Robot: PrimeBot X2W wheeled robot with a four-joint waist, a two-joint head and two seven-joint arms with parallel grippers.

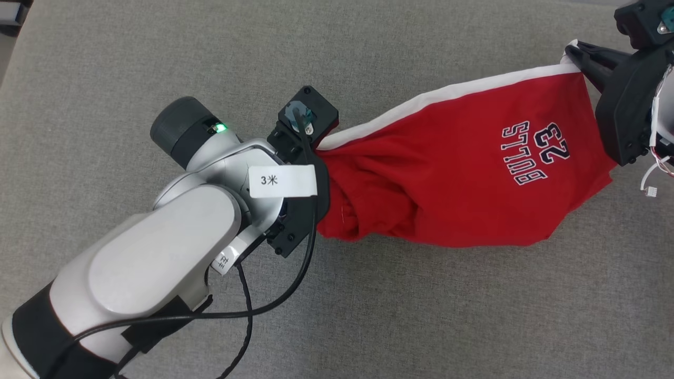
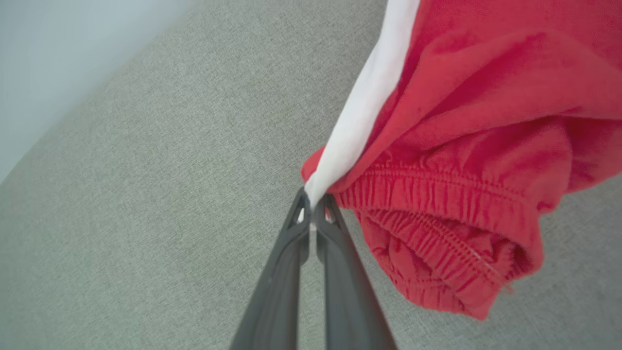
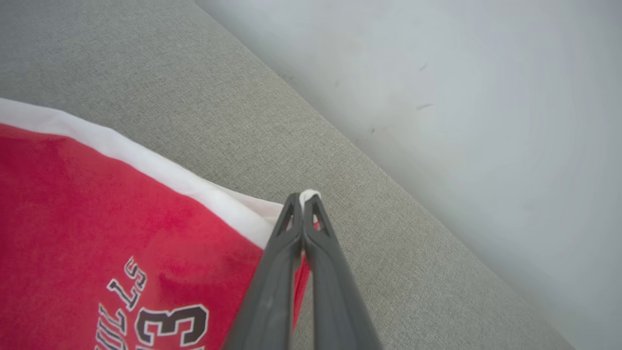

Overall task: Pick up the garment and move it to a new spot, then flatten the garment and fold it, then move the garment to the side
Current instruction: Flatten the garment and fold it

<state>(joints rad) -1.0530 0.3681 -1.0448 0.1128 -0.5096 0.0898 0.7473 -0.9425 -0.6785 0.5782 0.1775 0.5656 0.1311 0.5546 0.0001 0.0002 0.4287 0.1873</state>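
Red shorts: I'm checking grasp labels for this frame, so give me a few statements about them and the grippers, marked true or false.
1. The left gripper is shut on the white stripe of the red shorts, beside the elastic waistband. True.
2. The right gripper hangs open, apart from the shorts. False: it is shut on the corner at the stripe's other end.
3. The shorts lie neatly folded. False: they are stretched between the two grippers and bunched at the waistband.
4. The print reads BULLS 23. True.
5. Below the shorts is a wooden table. False: it is a grey fabric surface.
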